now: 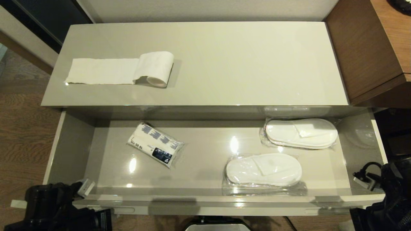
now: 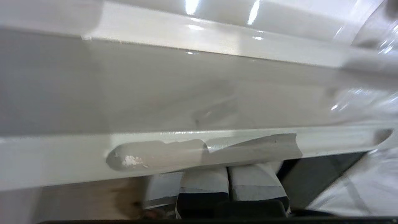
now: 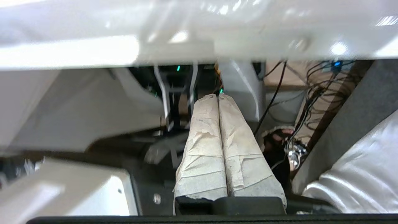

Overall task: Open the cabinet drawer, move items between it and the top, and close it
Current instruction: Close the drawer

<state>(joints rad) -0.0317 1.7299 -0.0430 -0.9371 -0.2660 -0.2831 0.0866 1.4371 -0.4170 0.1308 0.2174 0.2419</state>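
Head view looks down on the cabinet drawer [image 1: 74, 141], pulled fully out below the top [image 1: 224, 64]. On the top's left part lies the toilet-paper roll [image 1: 155, 69], on its side with its tail unrolled flat toward the left. Inside the drawer, two packs of slippers [image 1: 263, 170] [image 1: 301, 133] lie at the right, one nearer the front wall, one by the back. A white packet with blue printing [image 1: 155, 144] lies left of centre; its digits are too small to read surely.

Left wrist view shows the left gripper [image 2: 228, 183], taped fingers pressed together and empty, just beneath the drawer's front edge by a recessed handle slot [image 2: 161, 154].

Right wrist view shows the right gripper [image 3: 218, 102], fingers likewise closed on nothing, below the drawer front, with cables [image 3: 311, 93] beyond.
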